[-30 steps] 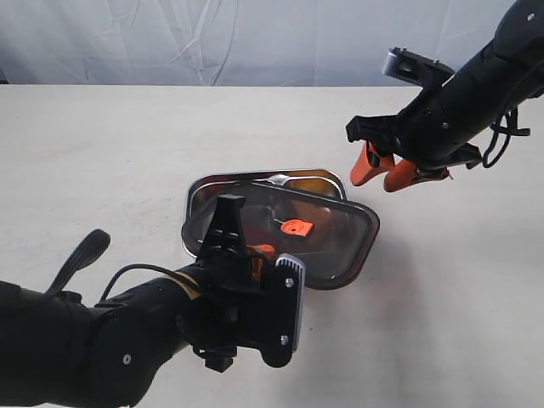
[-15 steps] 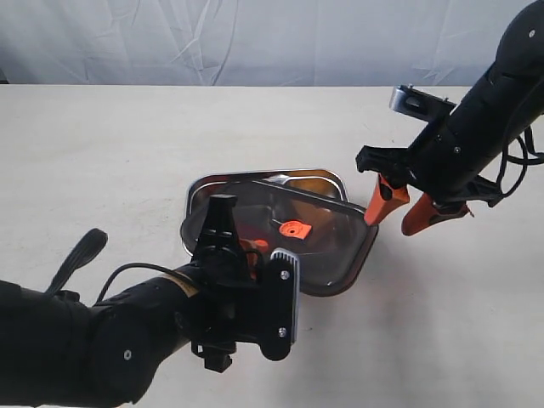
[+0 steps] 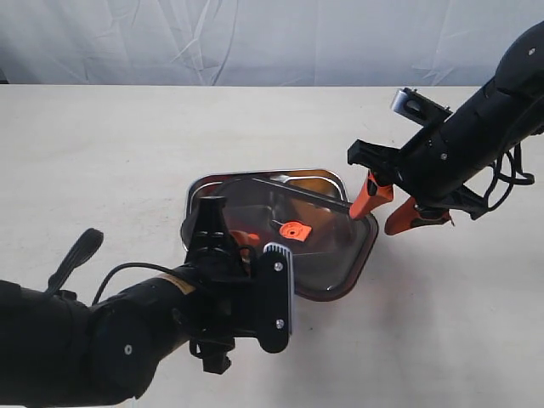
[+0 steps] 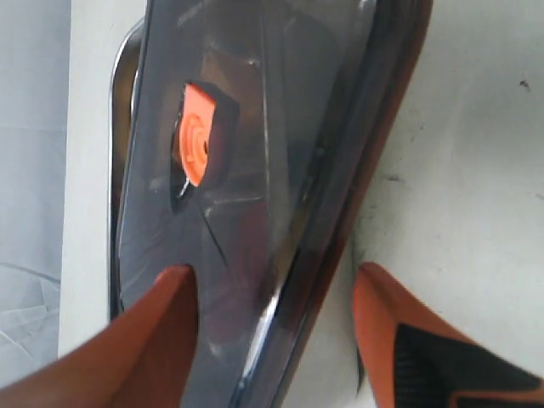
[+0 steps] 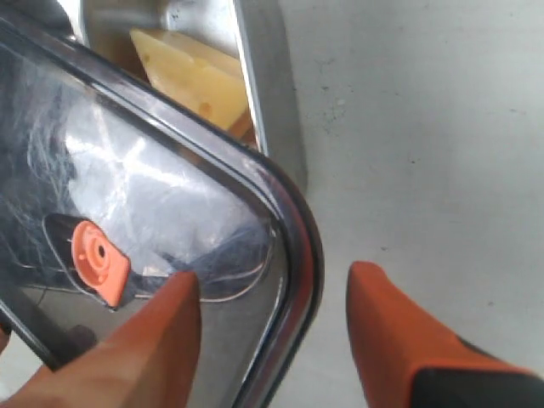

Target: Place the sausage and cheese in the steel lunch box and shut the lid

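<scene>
The dark translucent lid lies askew on the steel lunch box, its orange valve tab facing up. My left gripper is open and straddles the lid's near long edge, one finger over the lid, one over the table. My right gripper is open at the lid's right corner, which sits between its fingers. The yellow cheese lies inside the box by the steel rim. I cannot make out the sausage under the lid.
The box stands mid-table on a plain cream surface. A pale cloth backdrop runs along the far edge. My left arm's black body covers the near left of the table.
My left gripper has opened, letting go of the lid's near edge. My right gripper has come down to the lid's right corner. The lid has settled lower onto the box.
</scene>
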